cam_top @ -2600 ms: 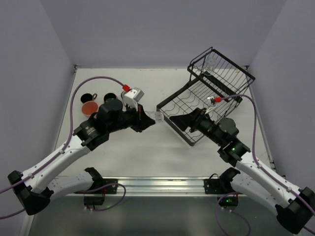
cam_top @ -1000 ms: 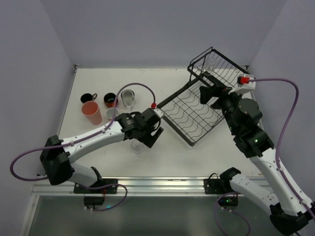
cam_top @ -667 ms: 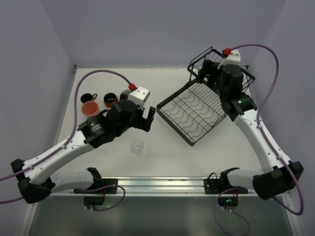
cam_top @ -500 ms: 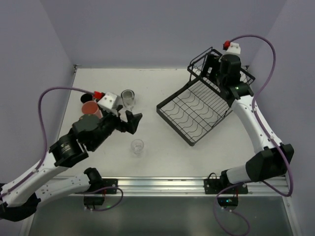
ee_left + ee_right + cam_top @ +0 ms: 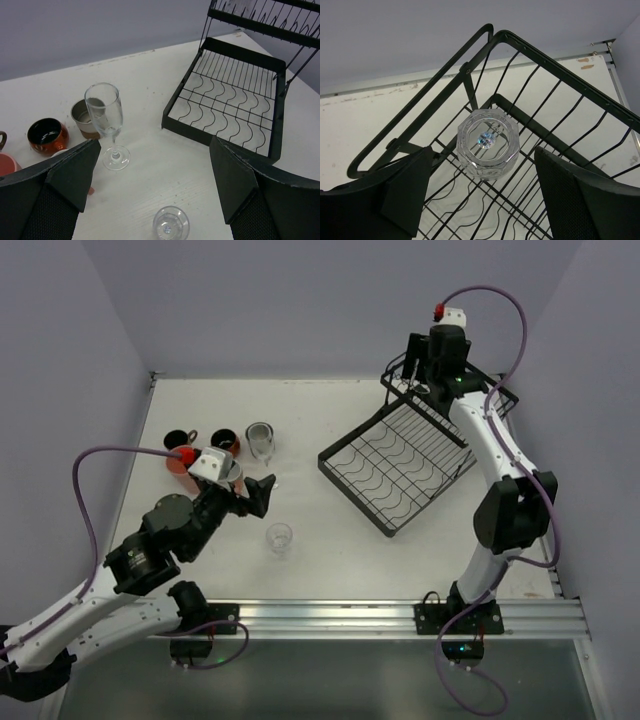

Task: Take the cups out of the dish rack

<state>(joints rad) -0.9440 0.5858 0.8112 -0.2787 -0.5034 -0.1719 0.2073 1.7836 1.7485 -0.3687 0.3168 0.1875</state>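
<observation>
The black wire dish rack (image 5: 395, 468) lies at the right of the table, its raised basket (image 5: 540, 75) at the back. A faceted clear glass (image 5: 488, 144) sits upside down in that basket. My right gripper (image 5: 487, 192) hovers open just over it, one finger on each side and neither touching. A small clear glass (image 5: 279, 538) stands on the table ahead of my open, empty left gripper (image 5: 258, 488). In the left wrist view this small glass (image 5: 171, 224) is low between the fingers (image 5: 75, 170).
Cups stand grouped at the left: a tall stemmed glass (image 5: 103, 117), a cream cup (image 5: 84, 116), an orange-red mug (image 5: 47, 135), a dark mug (image 5: 177, 439) and a pink tumbler (image 5: 180, 461) partly behind the left arm. Purple walls close three sides.
The left arm has drawn back to the near left, leaving the small glass standing on the table. The right arm has swung from the flat tray up to the raised basket.
</observation>
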